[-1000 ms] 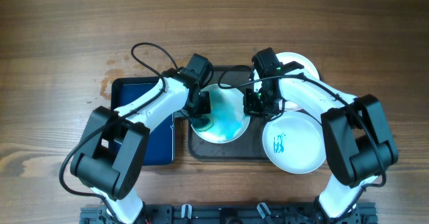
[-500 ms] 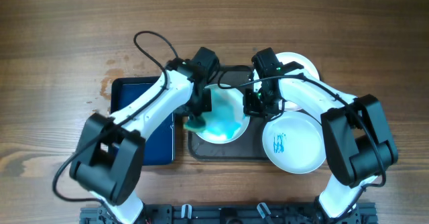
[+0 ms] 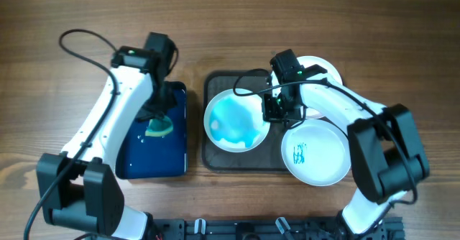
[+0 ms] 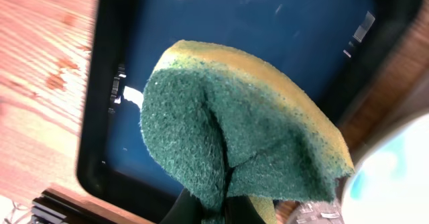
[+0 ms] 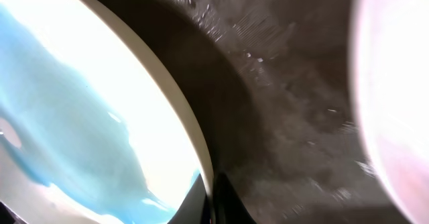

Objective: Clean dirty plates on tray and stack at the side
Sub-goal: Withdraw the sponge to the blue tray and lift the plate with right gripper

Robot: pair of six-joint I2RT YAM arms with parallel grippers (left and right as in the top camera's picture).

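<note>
A white plate (image 3: 236, 121) smeared with light blue lies on the left half of the dark grey-brown tray (image 3: 215, 159). My right gripper (image 3: 272, 111) is shut on its right rim; the rim shows between the fingertips in the right wrist view (image 5: 211, 190). A second plate (image 3: 318, 152) with a teal scribble overhangs the tray's right front. A third plate (image 3: 322, 69) lies at the back right, partly under the right arm. My left gripper (image 3: 156, 118) is shut on a green and yellow sponge (image 4: 234, 143) above the small dark blue tray (image 3: 169, 157).
The dark blue tray (image 4: 322, 43) stands left of the big tray with a narrow gap between them. Bare wooden table (image 3: 65, 118) surrounds both. Black cables loop off both arms.
My left gripper has moved the sponge off the smeared plate, leftwards over the dark blue tray. The right gripper has kept its hold on the plate's rim.
</note>
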